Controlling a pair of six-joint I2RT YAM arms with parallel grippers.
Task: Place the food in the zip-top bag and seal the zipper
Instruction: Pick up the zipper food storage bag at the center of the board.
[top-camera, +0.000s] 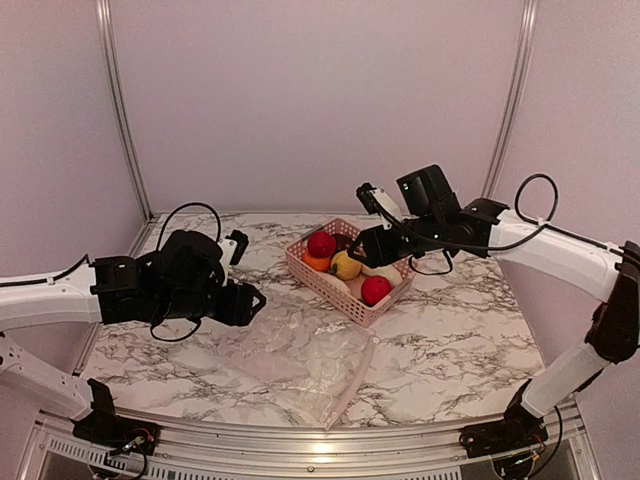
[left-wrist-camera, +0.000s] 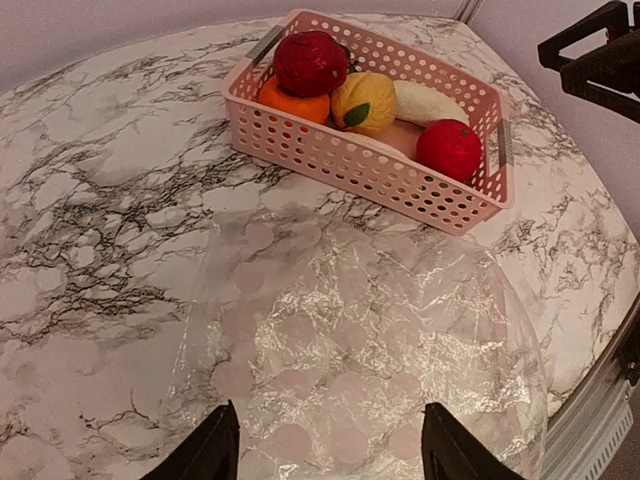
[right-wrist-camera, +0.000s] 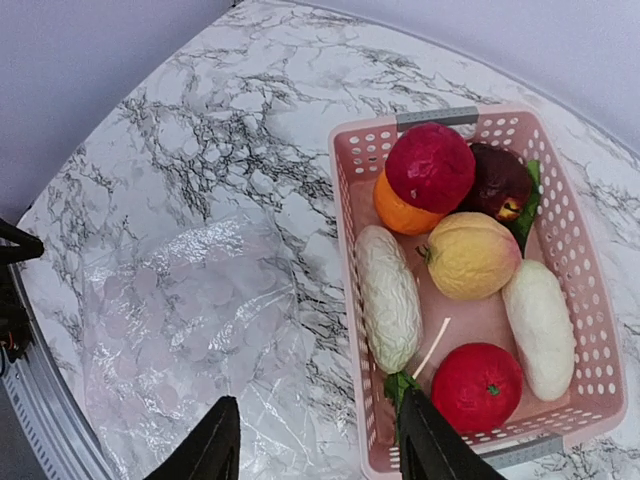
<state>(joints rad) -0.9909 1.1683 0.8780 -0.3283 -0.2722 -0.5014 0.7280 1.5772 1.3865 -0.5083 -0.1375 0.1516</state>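
All seven pieces of food (top-camera: 346, 265) are found in the pink basket (right-wrist-camera: 346, 240). None is in the clear bag (top-camera: 300, 360). The basket stands on the marble worktop (top-camera: 470, 340), just past its centre in the top view.

Basket contents, as seen in the right wrist view:
- A red ball (right-wrist-camera: 430, 167) is seen at 11 o'clock, resting on an orange ball (right-wrist-camera: 398, 213).
- A dark purple ball (right-wrist-camera: 498, 178) is lodged at 1 o'clock, just beside the red one.
- A yellow ball (right-wrist-camera: 470, 255) is set at the centre.
- One pale long piece (right-wrist-camera: 390, 295) is laid along the 9 o'clock wall.
- A second pale piece (right-wrist-camera: 540, 325) is laid along the 3 o'clock wall.
- A second red ball (right-wrist-camera: 477, 385) is placed at 6 o'clock.

The bag is spread flat and crinkled on the worktop at 7 o'clock from the basket, just beside it. Contact between the two cannot be confirmed.

The left hand (left-wrist-camera: 330, 455) is held above the bag's 10 o'clock corner, with its fingers spread wide and nothing between them. The right hand (right-wrist-camera: 320, 445) is held above the basket, on its 2 o'clock side in the top view. Its fingers are likewise set wide apart and nothing is gripped.
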